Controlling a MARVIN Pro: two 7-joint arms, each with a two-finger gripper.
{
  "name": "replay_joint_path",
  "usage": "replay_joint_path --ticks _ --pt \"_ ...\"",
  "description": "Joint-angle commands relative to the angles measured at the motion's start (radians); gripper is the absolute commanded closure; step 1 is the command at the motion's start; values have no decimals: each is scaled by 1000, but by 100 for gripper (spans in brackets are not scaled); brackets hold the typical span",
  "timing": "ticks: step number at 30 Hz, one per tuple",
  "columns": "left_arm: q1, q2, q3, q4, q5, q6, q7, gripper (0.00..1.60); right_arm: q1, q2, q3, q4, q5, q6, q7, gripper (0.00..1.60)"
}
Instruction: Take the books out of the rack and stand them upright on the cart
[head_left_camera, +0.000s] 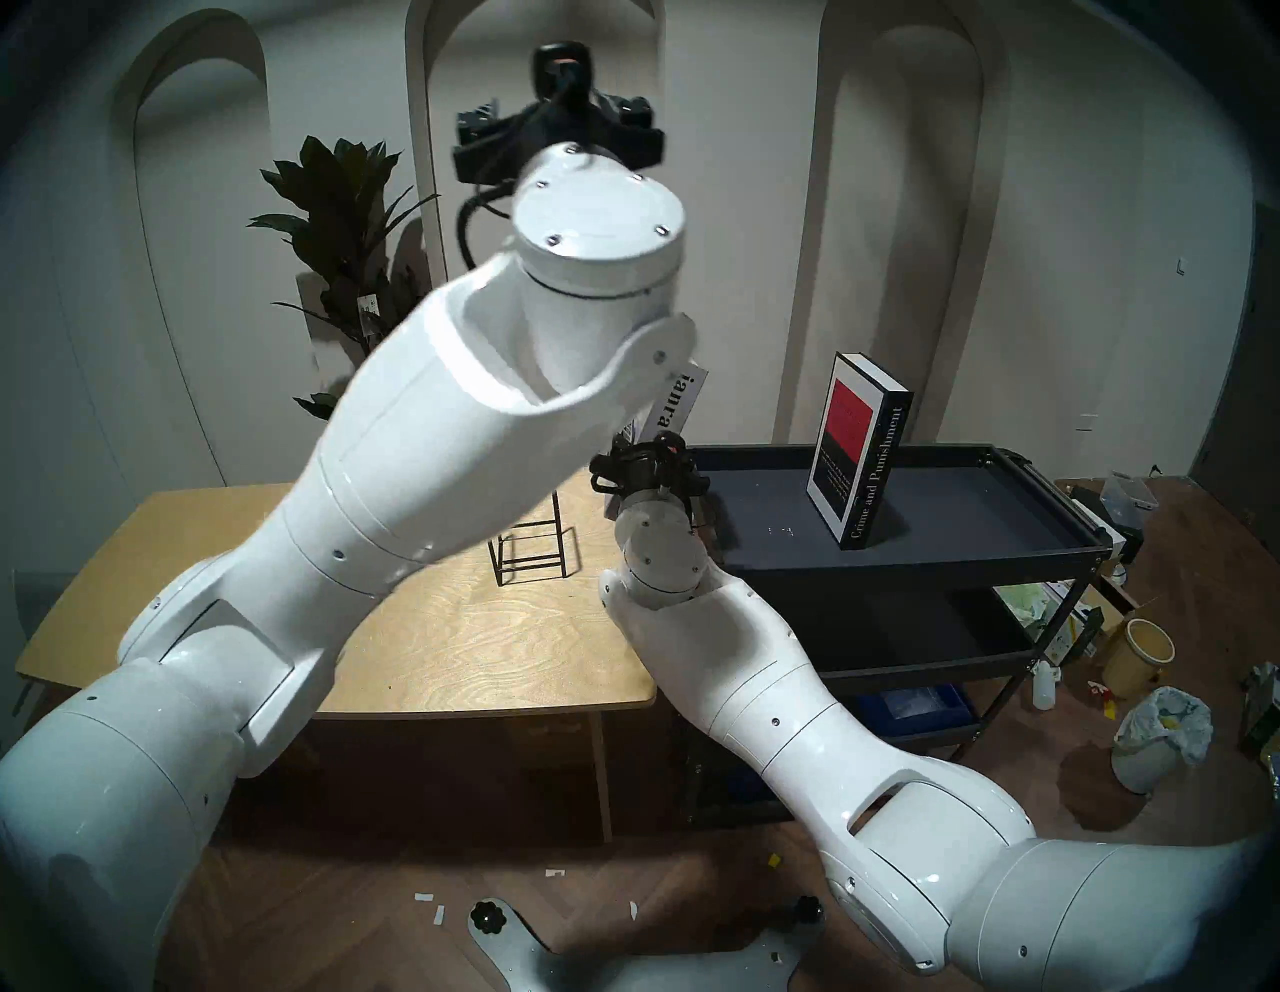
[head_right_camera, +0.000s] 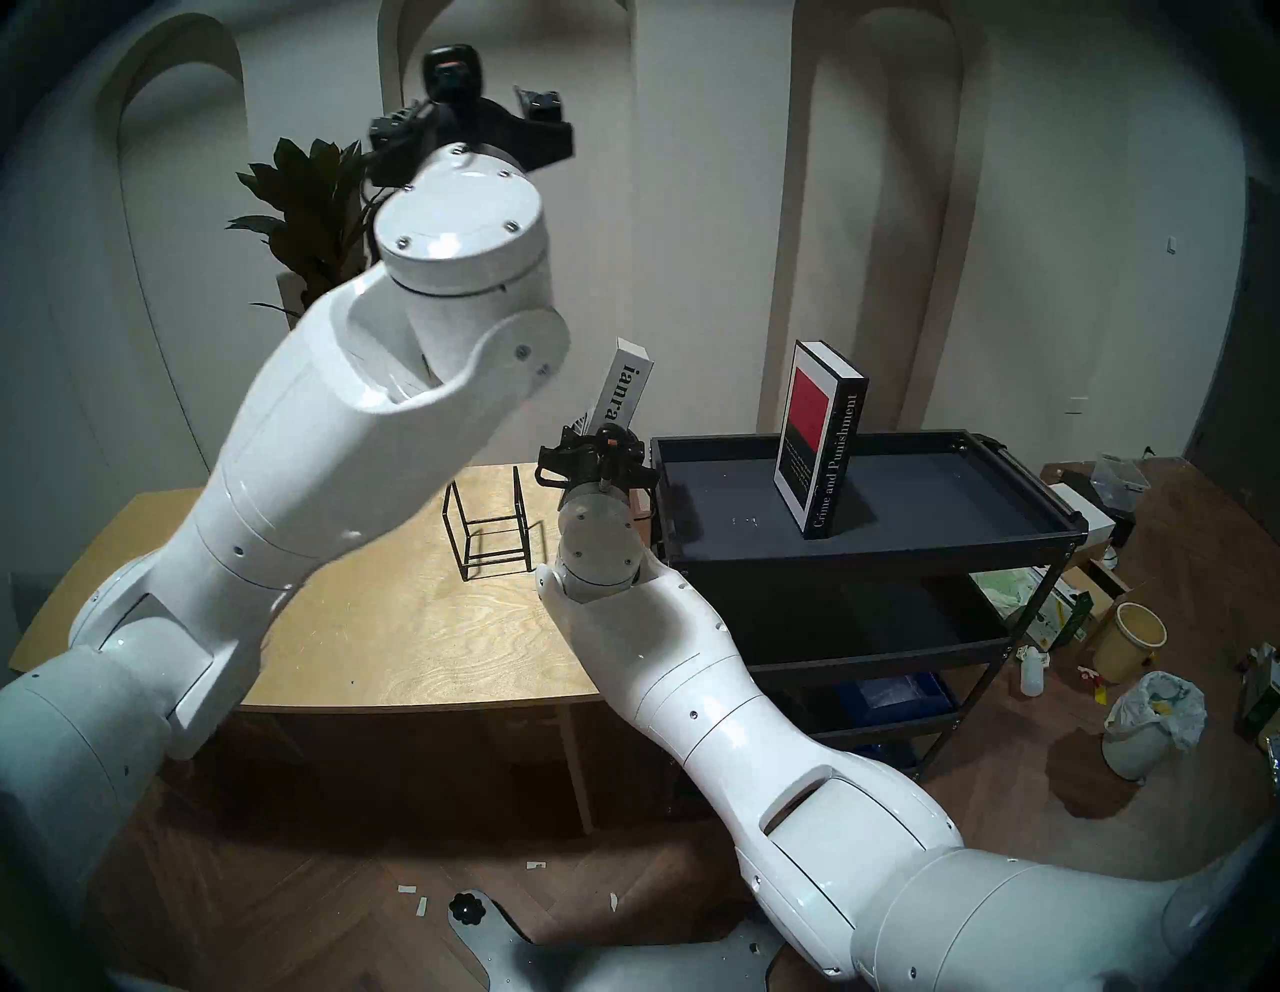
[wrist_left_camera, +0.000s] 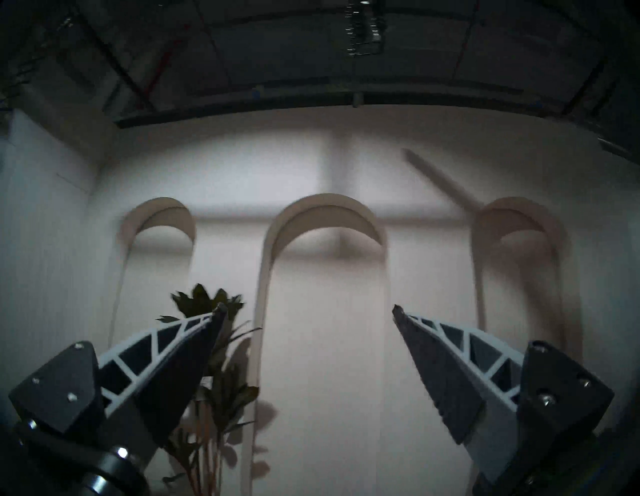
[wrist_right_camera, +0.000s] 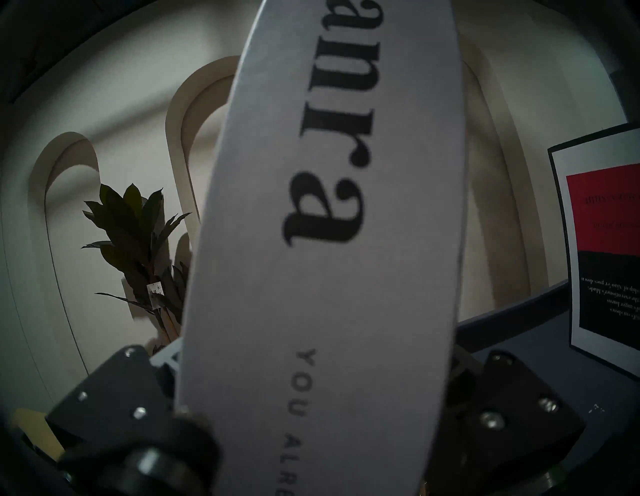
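Bare cart tray beside black book

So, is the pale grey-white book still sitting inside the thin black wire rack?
No, the wire rack stands empty on the wooden table.

A potted plant stands behind the wooden table.

place: staged room in a lab | arched wall niches | bare industrial ceiling | floor clutter
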Motion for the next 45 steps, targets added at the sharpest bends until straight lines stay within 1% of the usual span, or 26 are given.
replay_joint_path --ticks 1,2,3,4,6,7,8,11,12,13,15,17,18,19,20,26,28,31,33,34,35,37,39,41,44,45 --pt "50 114 -149 87 9 9 55 0 66 48 26 -59 -26 -8 12 160" --pt "65 134 -176 95 4 8 56 0 71 56 30 -63 -29 -8 13 160" --pt "74 137 -181 106 4 8 61 0 75 63 34 -67 -32 -7 14 160" --pt "89 156 -208 117 -1 7 64 0 78 72 38 -73 -35 -6 17 160" --pt "118 176 -239 144 -10 5 69 0 88 92 49 -82 -41 -2 20 160" --pt "134 201 -256 152 -17 3 67 0 93 101 54 -88 -43 1 23 160" --pt "146 196 -269 166 -21 1 70 0 99 108 61 -91 -42 8 25 160" --pt "186 233 -301 190 -43 -4 65 0 123 126 77 -98 -44 26 30 160" --pt "186 233 -301 190 -43 -4 65 0 123 126 77 -98 -44 26 30 160" --pt "218 257 -319 203 -64 -8 55 0 146 140 83 -99 -49 47 37 160" --pt "250 280 -340 209 -94 -17 41 0 169 154 88 -98 -51 82 52 160" --pt "273 289 -352 213 -114 -21 30 0 182 168 87 -92 -59 114 66 160" --pt "291 297 -364 211 -131 -27 18 0 197 181 79 -81 -64 138 82 160" --pt "302 302 -368 211 -140 -29 11 0 193 186 79 -81 -69 153 92 160" --pt "320 312 -378 205 -158 -35 -6 0 211 196 71 -67 -69 186 106 160" --pt "414 357 -415 170 -235 -61 -80 0 238 261 4 -3 -112 290 225 160" --pt "424 361 -417 167 -240 -65 -87 0 239 265 -1 6 -111 296 229 160" --pt "492 399 -444 126 -284 -94 -148 0 265 299 -36 65 -123 324 312 160" --pt "525 420 -455 105 -302 -109 -180 0 278 316 -52 89 -129 323 353 160" --pt "525 420 -455 105 -302 -109 -180 0 278 316 -52 89 -129 323 353 160" --pt "548 433 -461 94 -312 -122 -200 0 285 328 -54 102 -123 318 383 160" --pt "577 446 -472 78 -319 -139 -223 0 292 342 -52 119 -125 293 432 160" --pt "597 452 -476 70 -321 -152 -235 0 291 351 -44 130 -117 261 459 160" --pt "627 459 -480 58 -326 -174 -252 0 280 365 -31 150 -104 203 507 160" --pt "649 461 -478 54 -323 -198 -266 0 264 377 -15 161 -95 169 552 160" --pt "649 461 -478 54 -323 -198 -266 0 264 377 -15 161 -95 169 552 160"
